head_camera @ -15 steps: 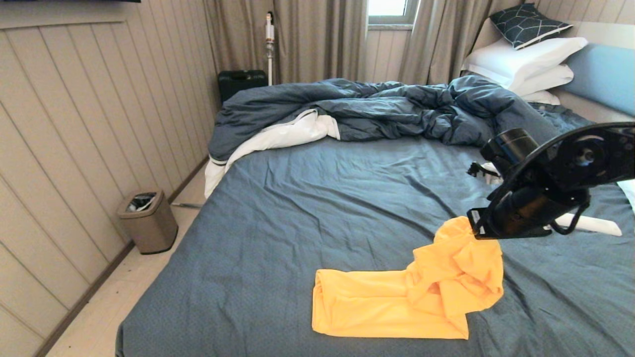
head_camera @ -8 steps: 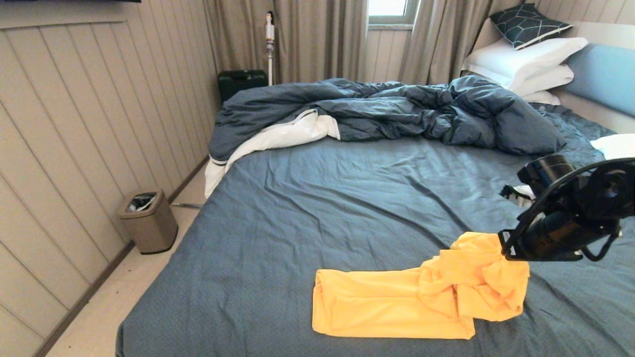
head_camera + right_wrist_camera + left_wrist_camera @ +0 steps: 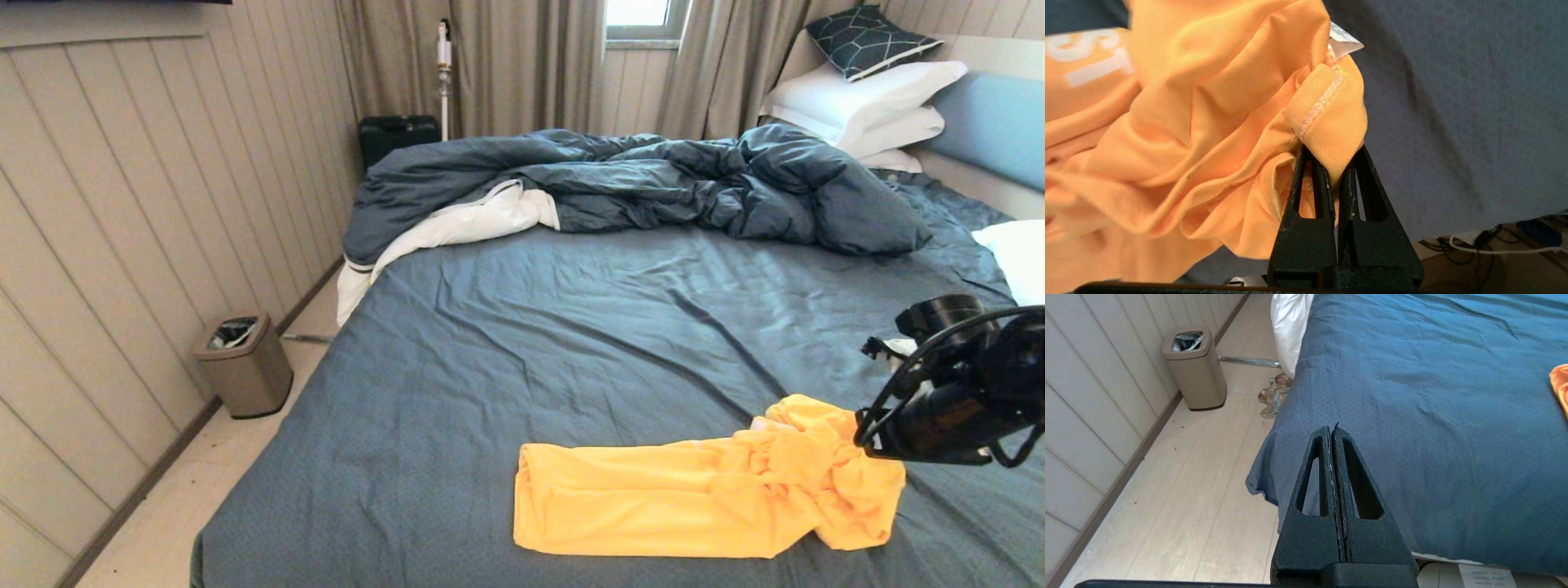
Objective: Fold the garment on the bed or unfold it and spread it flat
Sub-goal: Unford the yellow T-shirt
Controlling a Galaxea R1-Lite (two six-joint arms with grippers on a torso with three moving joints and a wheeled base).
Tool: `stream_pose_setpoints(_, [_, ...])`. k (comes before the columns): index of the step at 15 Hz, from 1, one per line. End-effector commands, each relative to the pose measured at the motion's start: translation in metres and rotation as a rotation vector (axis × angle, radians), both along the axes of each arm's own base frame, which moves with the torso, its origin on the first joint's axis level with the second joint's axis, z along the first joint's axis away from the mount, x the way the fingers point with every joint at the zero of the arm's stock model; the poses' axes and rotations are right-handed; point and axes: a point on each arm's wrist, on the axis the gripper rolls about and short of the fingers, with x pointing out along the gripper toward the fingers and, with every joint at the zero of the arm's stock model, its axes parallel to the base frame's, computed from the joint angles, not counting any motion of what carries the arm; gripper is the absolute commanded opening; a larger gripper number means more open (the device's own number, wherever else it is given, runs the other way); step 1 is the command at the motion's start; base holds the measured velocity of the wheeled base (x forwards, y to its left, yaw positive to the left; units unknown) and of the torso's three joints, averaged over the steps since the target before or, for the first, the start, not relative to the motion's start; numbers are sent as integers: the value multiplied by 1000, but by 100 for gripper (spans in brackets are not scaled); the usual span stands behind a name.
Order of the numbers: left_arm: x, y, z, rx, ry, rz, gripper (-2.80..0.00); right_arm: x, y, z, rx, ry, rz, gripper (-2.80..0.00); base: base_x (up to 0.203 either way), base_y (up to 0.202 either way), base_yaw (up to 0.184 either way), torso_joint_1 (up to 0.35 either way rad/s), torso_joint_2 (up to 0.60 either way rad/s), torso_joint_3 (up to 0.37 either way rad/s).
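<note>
The yellow garment [image 3: 653, 498] lies across the near part of the bed [image 3: 571, 327], flat and folded at its left end, bunched at its right end. My right gripper [image 3: 861, 437] hangs low over that bunched end and is shut on a hemmed fold of the garment [image 3: 1208, 122]; the fabric is pinched between its fingertips [image 3: 1331, 159]. A white label and some white lettering show on the cloth in the right wrist view. My left gripper [image 3: 1331, 430] is shut and empty, above the bed's near left corner [image 3: 1433, 416], far from the garment [image 3: 1560, 386].
A rumpled dark blue duvet [image 3: 637, 180] fills the far side of the bed, with white pillows [image 3: 865, 98] at the headboard and another pillow [image 3: 1016, 253] at the right edge. A beige bin [image 3: 243, 363] stands on the floor by the left wall.
My right gripper has moved right and down towards the bed's near right side, still holding the garment. The lifted bunch has sunk and the garment is drawn out longer to the right.
</note>
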Motion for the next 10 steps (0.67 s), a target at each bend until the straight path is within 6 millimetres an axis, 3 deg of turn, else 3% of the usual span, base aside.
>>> stream_pose_setpoints(1, [0,0,0,0,2,2,-280,4,-8,-10,6,27,-23,-280,0,0,0,0,0,0])
stream_pose_setpoints(6, [0,0,0,1,4,1,-280,22,-34,7,-39,-52,-42,-280,0,0,0,0,0,0])
stream_pose_setpoints(10, [0,0,0,1,3,1,-280,20,-54,1,-51,-27,-73,-280,0,0,0,0,0,0])
